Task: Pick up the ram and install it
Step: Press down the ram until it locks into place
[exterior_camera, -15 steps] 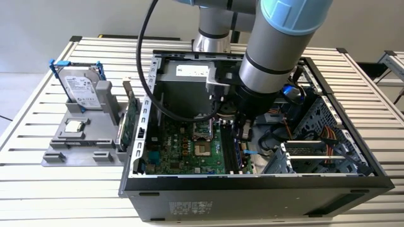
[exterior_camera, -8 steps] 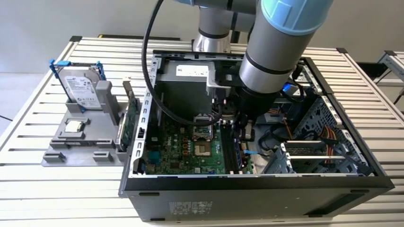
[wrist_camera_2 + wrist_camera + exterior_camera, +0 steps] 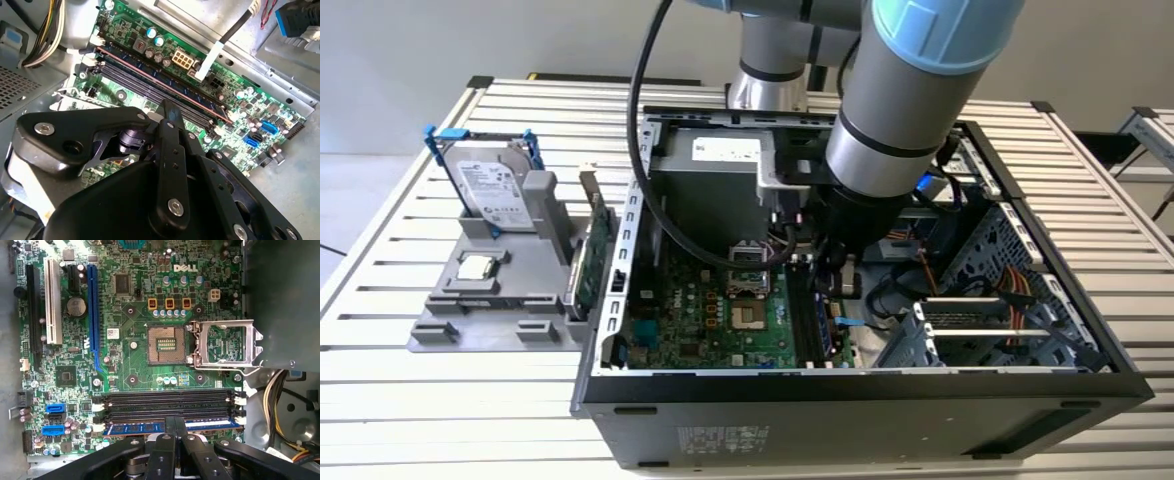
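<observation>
Claw (image 3: 174, 432) fingers pressed together, closed directly over the ram (image 3: 145, 428), which sits in the outermost memory slot of the motherboard (image 3: 135, 355) inside the computer case (image 3: 854, 400).

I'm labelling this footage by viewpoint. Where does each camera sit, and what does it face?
Exterior view: off the arm, above the table, looking down into the open black computer case; the grey-and-blue robot arm reaches in.
First wrist view: on the arm, facing the green motherboard straight on; gripper at the blue ram stick.
Second wrist view: on the arm, slanted across the board; black gripper linkage fills the foreground.
Both wrist views share the memory slots.
</observation>
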Controlling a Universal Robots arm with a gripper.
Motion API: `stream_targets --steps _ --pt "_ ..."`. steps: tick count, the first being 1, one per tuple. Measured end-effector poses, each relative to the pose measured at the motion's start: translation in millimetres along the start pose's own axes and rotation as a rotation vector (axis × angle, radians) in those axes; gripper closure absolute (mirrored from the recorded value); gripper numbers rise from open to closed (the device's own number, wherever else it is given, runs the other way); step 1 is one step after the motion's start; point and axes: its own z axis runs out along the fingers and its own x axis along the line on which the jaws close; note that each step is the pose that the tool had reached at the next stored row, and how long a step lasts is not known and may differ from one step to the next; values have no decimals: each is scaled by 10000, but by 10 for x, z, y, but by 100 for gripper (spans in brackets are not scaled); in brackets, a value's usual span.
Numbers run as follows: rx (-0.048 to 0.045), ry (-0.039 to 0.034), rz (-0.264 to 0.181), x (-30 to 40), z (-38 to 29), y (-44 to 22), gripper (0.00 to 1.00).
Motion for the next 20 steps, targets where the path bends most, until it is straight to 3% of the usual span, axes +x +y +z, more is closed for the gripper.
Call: stream_targets --steps 11,20 --pt "-11 5 -227 -12 3 -112 100" --pt "-12 9 -246 -31 51 -117 100"
